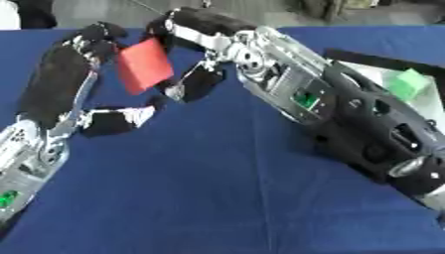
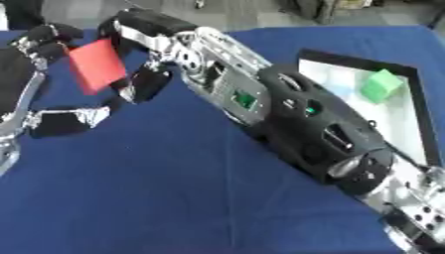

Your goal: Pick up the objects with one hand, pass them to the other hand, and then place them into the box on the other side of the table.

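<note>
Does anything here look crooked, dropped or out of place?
Only the red block looks odd: it hangs tilted above the blue table, held by the right hand beside the open left hand. The green block lies in the box.

A blue cloth covers the tabletop (image 1: 200, 188) from near edge to far edge. Beyond the tabletop's far edge lies a grey floor (image 2: 252, 12), and dark shapes, perhaps bags or gear, stand on it past the tabletop's far right corner (image 2: 313, 9).
</note>
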`<move>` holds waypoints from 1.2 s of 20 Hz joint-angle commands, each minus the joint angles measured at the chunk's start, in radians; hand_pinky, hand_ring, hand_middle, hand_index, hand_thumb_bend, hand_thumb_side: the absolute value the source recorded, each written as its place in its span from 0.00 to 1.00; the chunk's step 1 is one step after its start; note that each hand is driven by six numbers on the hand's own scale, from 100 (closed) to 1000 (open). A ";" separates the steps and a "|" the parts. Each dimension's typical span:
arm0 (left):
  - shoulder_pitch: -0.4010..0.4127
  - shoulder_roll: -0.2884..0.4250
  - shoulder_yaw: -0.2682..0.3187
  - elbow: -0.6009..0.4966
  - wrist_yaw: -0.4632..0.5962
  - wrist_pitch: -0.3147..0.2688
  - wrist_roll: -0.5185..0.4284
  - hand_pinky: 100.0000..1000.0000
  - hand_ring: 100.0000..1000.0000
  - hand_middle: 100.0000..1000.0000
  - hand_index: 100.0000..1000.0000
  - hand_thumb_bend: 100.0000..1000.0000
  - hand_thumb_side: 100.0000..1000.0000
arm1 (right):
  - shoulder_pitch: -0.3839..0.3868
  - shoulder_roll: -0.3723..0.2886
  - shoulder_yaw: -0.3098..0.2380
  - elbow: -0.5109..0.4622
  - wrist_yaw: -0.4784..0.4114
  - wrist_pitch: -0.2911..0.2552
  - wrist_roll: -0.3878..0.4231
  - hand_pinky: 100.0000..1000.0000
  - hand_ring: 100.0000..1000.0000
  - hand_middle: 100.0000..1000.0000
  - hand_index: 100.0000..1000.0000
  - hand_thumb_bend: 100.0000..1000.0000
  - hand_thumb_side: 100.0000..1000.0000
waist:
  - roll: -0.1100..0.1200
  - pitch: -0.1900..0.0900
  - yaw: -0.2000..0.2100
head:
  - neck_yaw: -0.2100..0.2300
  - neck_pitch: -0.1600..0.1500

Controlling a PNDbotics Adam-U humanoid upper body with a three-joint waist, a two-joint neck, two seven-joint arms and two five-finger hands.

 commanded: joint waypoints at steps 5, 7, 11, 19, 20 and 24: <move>0.007 0.022 0.012 -0.013 -0.031 0.054 -0.012 0.78 0.80 0.77 0.88 0.77 0.54 | -0.029 -0.005 -0.025 -0.005 0.000 0.005 -0.036 0.76 0.69 0.50 0.63 0.00 0.00 | 0.006 -0.025 0.004 | -0.006 0.003; 0.008 0.019 0.019 -0.013 -0.021 0.075 -0.004 0.78 0.80 0.77 0.88 0.77 0.54 | -0.029 -0.005 -0.025 -0.004 -0.001 0.007 -0.042 0.76 0.69 0.50 0.62 0.00 0.00 | 0.006 -0.024 0.005 | -0.008 0.005; 0.009 0.018 0.029 -0.011 0.000 0.096 0.011 0.78 0.80 0.78 0.88 0.77 0.54 | -0.030 -0.004 -0.024 -0.001 -0.001 0.008 -0.049 0.76 0.69 0.50 0.62 0.00 0.00 | 0.006 -0.024 0.006 | -0.010 0.007; 0.015 0.016 0.072 0.014 0.047 0.151 0.054 0.79 0.80 0.77 0.88 0.76 0.54 | -0.030 -0.006 -0.025 0.006 0.000 0.007 -0.056 0.76 0.69 0.49 0.61 0.00 0.00 | 0.006 -0.023 0.008 | -0.015 0.009; 0.017 0.018 0.078 0.017 0.050 0.155 0.060 0.79 0.80 0.77 0.88 0.76 0.54 | -0.030 -0.007 -0.026 0.007 -0.001 0.007 -0.057 0.76 0.69 0.49 0.61 0.00 0.00 | 0.006 -0.022 0.008 | -0.015 0.009; 0.028 0.032 0.121 0.026 0.060 0.181 0.093 0.79 0.80 0.77 0.87 0.76 0.53 | -0.023 -0.027 -0.037 0.009 0.001 0.012 -0.070 0.75 0.69 0.49 0.61 0.00 0.00 | 0.007 -0.022 0.007 | -0.019 0.007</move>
